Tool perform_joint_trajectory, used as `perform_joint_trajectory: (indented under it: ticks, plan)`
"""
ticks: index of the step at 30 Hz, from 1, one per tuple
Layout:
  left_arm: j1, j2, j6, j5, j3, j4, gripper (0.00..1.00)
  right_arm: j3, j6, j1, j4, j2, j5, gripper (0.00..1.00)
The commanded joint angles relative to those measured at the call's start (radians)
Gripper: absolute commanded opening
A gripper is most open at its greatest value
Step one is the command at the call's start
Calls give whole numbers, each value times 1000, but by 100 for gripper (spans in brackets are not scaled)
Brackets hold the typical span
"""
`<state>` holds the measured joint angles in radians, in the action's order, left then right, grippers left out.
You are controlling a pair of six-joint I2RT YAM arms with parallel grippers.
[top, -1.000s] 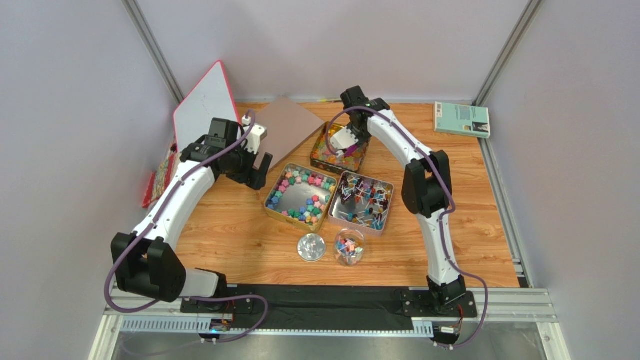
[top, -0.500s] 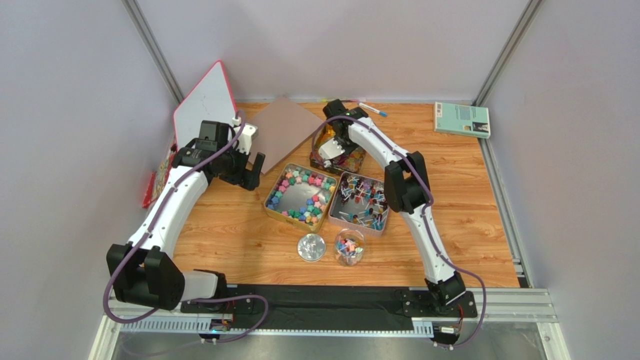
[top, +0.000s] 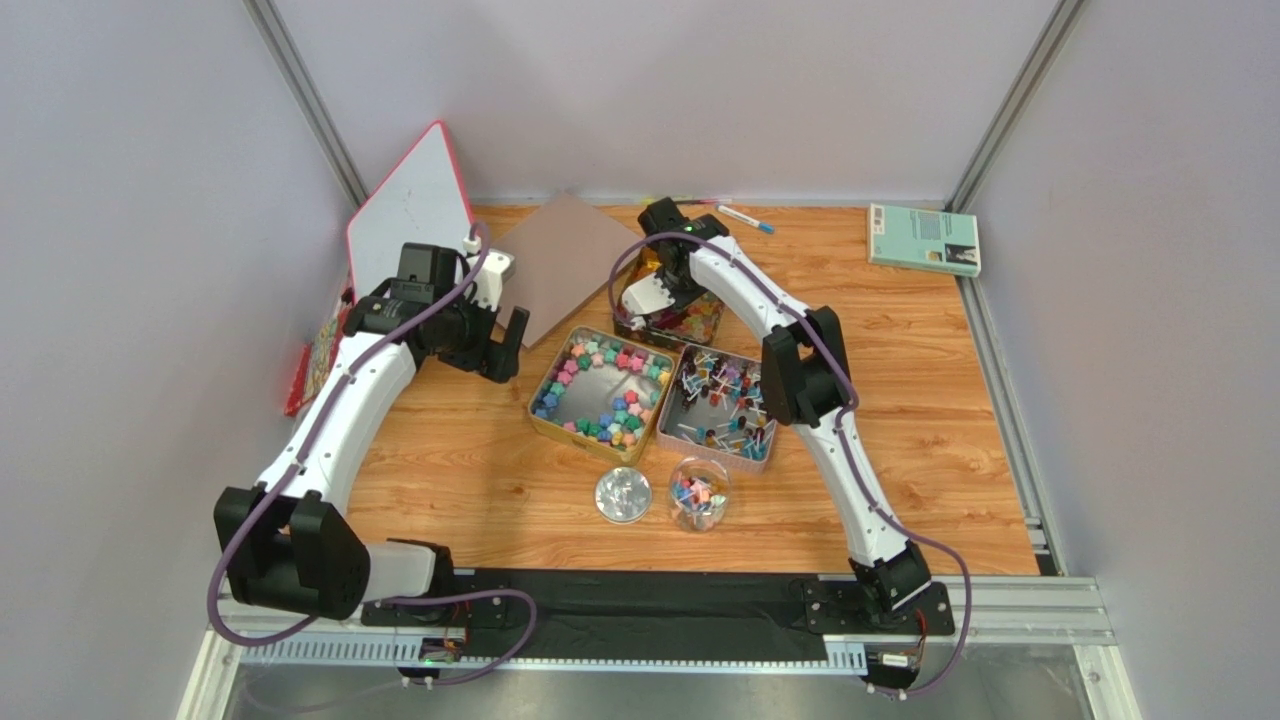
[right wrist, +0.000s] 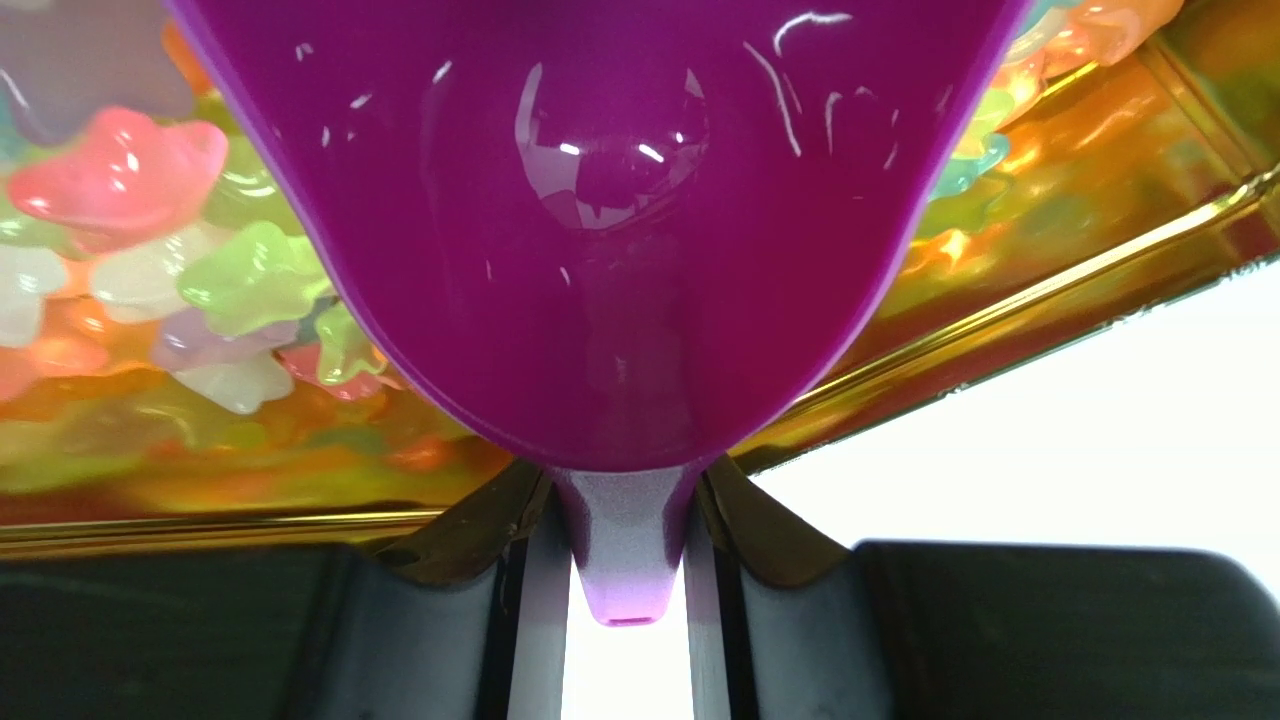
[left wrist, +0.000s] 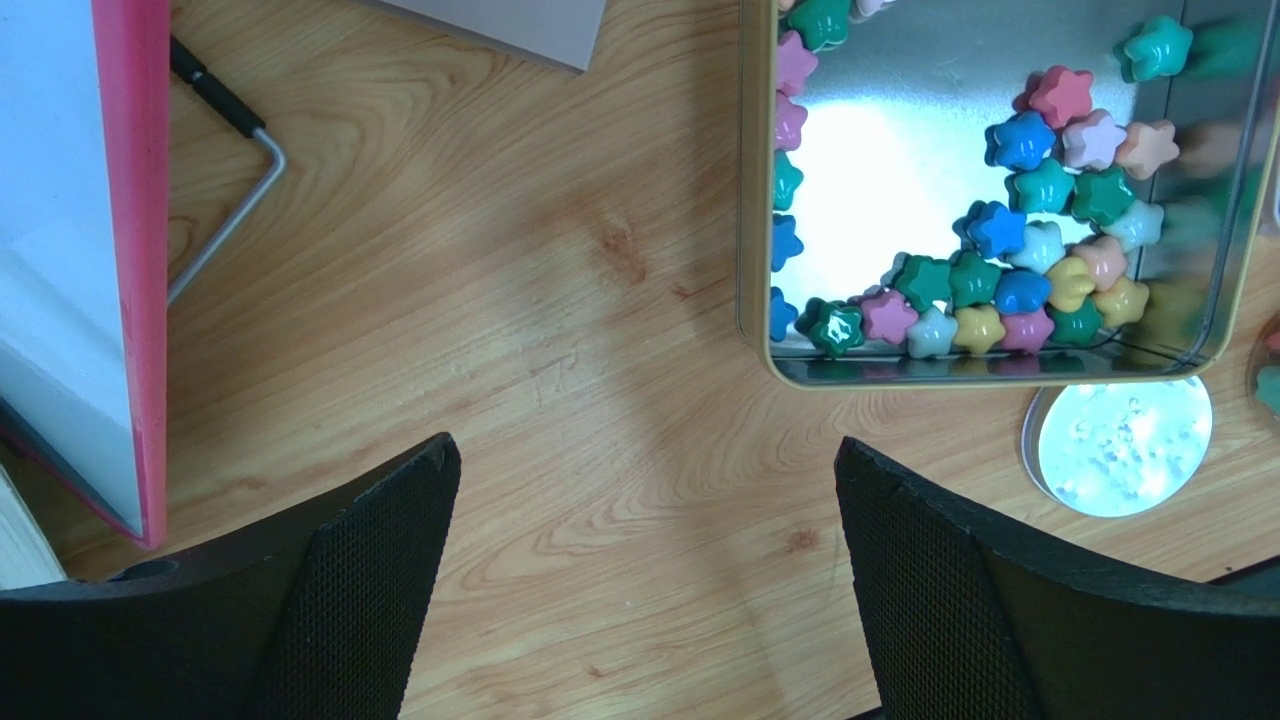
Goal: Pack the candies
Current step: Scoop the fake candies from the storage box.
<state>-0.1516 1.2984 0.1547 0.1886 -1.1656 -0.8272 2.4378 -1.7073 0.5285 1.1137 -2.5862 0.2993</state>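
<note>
Purple scoop clamped in outstretched right gripper over candies.

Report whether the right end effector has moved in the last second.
Yes: the right end effector, holding the purple scoop, shifted left over the far tin, toward the brown board.

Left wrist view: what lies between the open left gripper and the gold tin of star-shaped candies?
Only bare wooden tabletop between the left gripper and the gold tin; a clear round lid sits by the tin's corner. The left wrist view shows it.
</note>
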Motion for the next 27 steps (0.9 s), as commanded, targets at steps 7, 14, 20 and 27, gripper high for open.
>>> perform_joint_trajectory:
  ticks: [7,14,20,27]
  plan:
    - [7,41,-14,26,-37,-4,100,49,162,-16,29,-2,-242,0]
    - [7,68,22,5,-69,-26,100,21,183,-45,89,67,-422,0]
    - [7,102,46,-17,-103,-52,99,-8,163,-100,179,121,-641,0]
    - [7,174,75,-18,-176,-76,100,-11,225,-160,186,153,-790,0]
